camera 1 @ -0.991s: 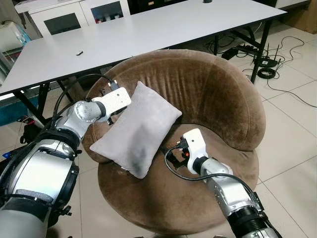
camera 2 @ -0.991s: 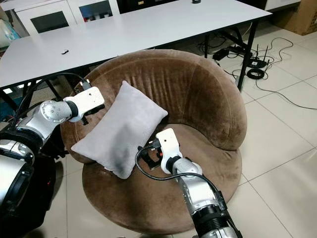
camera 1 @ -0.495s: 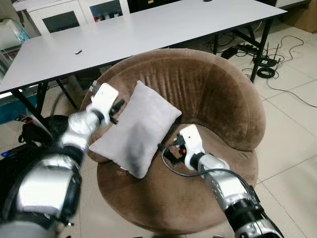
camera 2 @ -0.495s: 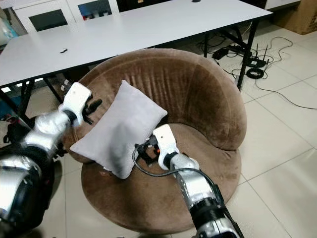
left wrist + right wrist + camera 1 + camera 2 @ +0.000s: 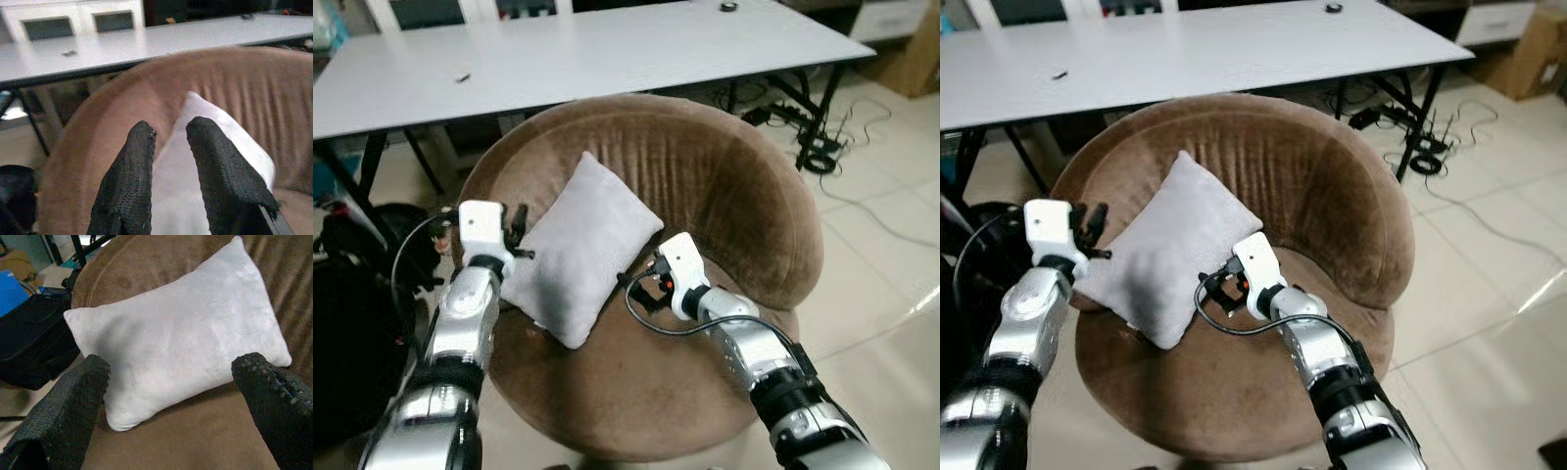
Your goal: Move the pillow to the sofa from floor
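Observation:
A grey pillow (image 5: pixel 578 245) lies tilted on the round brown sofa chair (image 5: pixel 734 186), leaning against its left inner wall. My left gripper (image 5: pixel 517 233) is over the chair's left rim, just beside the pillow's left edge. Its fingers (image 5: pixel 132 161) stand a little apart with nothing between them. My right gripper (image 5: pixel 639 284) is low over the seat at the pillow's lower right edge. In the right wrist view its fingers (image 5: pixel 73 401) are spread wide, with the pillow (image 5: pixel 181 338) just beyond them and not touched.
A long white table (image 5: pixel 607 49) stands right behind the chair. A black bag (image 5: pixel 352 294) sits on the floor to the left. Cables (image 5: pixel 822 147) lie on the tiles at the right, past the table leg.
My left gripper has drawn back from the pillow's upper left edge to the chair's left rim. The right gripper edged closer to the pillow. The camera view has shifted.

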You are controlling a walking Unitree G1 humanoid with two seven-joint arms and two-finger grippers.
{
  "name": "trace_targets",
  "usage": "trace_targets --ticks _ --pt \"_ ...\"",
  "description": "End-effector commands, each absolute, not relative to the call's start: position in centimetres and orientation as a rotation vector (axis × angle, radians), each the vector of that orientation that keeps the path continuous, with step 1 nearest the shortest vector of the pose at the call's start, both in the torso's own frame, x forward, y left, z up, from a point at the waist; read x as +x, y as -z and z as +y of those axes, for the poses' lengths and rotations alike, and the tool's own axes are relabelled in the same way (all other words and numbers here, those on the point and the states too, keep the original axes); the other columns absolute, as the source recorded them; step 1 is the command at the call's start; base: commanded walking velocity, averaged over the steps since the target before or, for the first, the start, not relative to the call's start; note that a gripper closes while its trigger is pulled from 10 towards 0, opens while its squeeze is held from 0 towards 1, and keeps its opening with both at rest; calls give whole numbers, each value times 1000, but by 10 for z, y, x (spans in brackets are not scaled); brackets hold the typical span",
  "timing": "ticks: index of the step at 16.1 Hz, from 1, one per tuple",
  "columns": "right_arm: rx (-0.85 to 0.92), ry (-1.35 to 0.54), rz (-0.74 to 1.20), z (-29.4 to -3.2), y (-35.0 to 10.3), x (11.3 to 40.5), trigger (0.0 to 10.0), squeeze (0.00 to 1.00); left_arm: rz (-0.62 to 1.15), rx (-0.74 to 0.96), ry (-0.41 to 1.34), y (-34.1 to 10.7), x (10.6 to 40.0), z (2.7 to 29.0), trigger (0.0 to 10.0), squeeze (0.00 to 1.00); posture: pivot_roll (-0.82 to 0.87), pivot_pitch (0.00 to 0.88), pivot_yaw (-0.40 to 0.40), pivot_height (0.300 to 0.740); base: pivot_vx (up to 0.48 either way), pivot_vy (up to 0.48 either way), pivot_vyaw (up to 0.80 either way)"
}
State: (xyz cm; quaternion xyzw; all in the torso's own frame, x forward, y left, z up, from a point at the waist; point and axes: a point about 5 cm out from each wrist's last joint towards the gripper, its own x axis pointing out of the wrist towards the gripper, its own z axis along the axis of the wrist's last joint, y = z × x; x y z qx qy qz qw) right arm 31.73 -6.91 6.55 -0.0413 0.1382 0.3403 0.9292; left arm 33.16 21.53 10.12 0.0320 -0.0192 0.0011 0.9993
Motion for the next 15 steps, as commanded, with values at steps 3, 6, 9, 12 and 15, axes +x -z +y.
trace_targets --ticks 3,6,9,12,15 --pt "-110 -709 288 -74 -64 321 10000 0 -87 -3 -126 -111 312 227 10000 0 47 0 -18 740 0 0 0" --pt "-133 -708 294 -77 -63 322 10000 0 -60 -105 -166 -99 275 198 10000 0 50 0 -31 740 0 0 0" --pt "-117 -713 294 -73 -62 323 10000 0 -40 -92 -186 -105 284 201 10000 0 48 0 -29 740 0 0 0" --pt "-115 -722 287 -70 -64 324 10000 0 -19 -86 -192 -111 283 203 10000 0 39 0 -20 740 0 0 0" --pt "-117 -720 279 -70 -64 325 10000 0 4 -68 -169 -111 286 198 10000 0 30 0 -10 740 0 0 0"
